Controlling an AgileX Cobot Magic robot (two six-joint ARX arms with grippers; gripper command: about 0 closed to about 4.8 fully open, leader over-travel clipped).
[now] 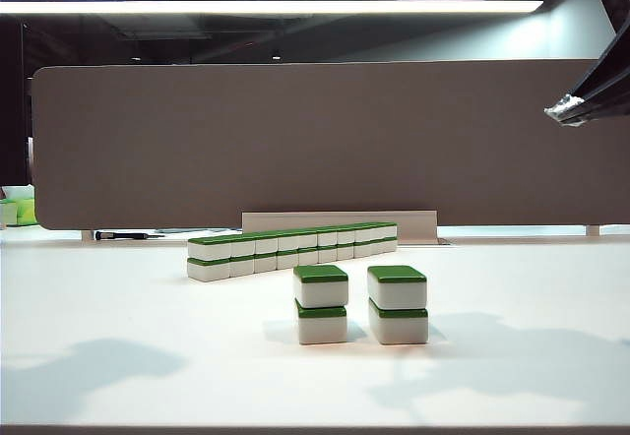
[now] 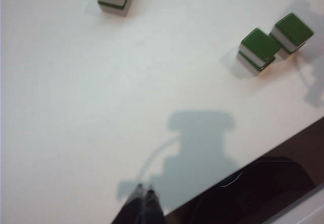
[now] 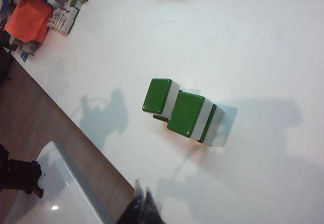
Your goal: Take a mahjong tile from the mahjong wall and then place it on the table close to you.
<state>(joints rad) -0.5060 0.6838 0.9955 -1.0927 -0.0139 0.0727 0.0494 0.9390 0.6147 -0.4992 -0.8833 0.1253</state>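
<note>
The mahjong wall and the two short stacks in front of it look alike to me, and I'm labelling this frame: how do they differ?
The mahjong wall is one long row of many tiles; the two stacks are single columns.
The wall runs slantwise farther back on the table; the stacks stand side by side, apart, nearer the camera.
Shared: green-topped white tiles, two high.
</note>
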